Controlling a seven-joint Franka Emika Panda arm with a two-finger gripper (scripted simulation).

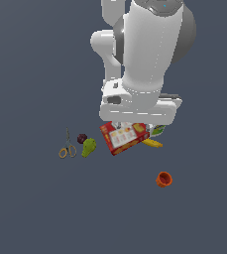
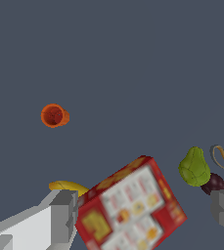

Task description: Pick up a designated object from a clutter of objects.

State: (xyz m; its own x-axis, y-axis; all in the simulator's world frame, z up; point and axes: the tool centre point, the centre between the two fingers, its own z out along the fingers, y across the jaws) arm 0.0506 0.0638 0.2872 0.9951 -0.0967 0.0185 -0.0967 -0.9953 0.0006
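Note:
The small orange cup [image 1: 164, 179] lies apart from the other items, toward the exterior view's right and nearer the front; the wrist view shows its hollow inside [image 2: 54, 115]. My gripper [image 2: 144, 215] is open, its grey fingers [image 2: 64, 217] spread wide with nothing held. It hovers over the red cracker box [image 2: 133, 207], well away from the cup. In the exterior view the white hand [image 1: 137, 109] hangs above the red box [image 1: 124, 137] and hides the fingertips.
A yellow banana [image 1: 152, 143] pokes out beside the box, toward the cup. A green pear [image 1: 88, 147], dark plum [image 1: 82, 138] and orange-handled scissors [image 1: 68, 147] lie on the exterior view's left of the box. Dark grey floor surrounds the cup.

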